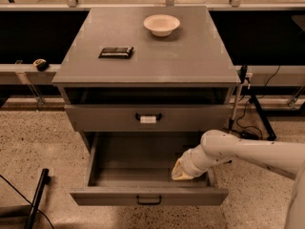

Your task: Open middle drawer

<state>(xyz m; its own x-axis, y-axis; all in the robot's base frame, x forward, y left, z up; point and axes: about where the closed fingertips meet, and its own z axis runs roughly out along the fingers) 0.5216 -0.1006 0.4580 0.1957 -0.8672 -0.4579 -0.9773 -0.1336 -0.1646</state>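
Middle drawer pulled out — boxy grey interior; cream end effector inside right, grip unclear.

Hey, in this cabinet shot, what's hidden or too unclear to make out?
Camera view, the only one:
1. The end effector sits inside the open middle drawer, right side; its grip is unclear.
2. The drawer's back is shadowed beneath the tagged drawer.
3. The dark flat item on the cabinet top is too small to identify.
4. The arm is cut off by the right edge.
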